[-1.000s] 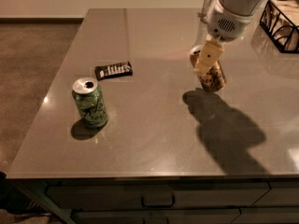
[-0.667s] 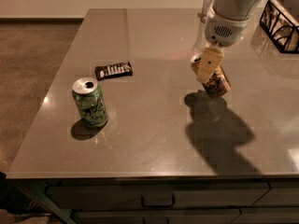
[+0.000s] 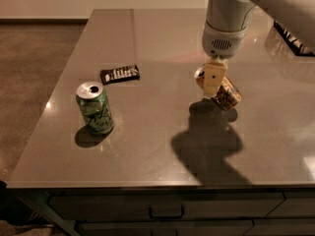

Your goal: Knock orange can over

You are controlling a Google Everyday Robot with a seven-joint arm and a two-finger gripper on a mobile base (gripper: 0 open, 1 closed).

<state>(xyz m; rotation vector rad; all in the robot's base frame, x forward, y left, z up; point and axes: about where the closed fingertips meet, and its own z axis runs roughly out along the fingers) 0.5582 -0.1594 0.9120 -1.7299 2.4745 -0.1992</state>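
Note:
The orange can is on the grey table at centre right. It leans steeply, silver top to the upper left and body down to the right. My gripper hangs from the arm's pale wrist right over the can and touches its upper end, covering part of it. The can's dark lettering shows on the lower side.
A green can with a silver top stands upright at the left. A dark wrapped snack bar lies behind it. A dark wire basket sits at the far right edge. The table's front edge runs along the bottom, above the drawers.
The arm has moved nearer and lower over the orange can. The can has shifted a little nearer and leans further over. The green can and the bar have not moved.

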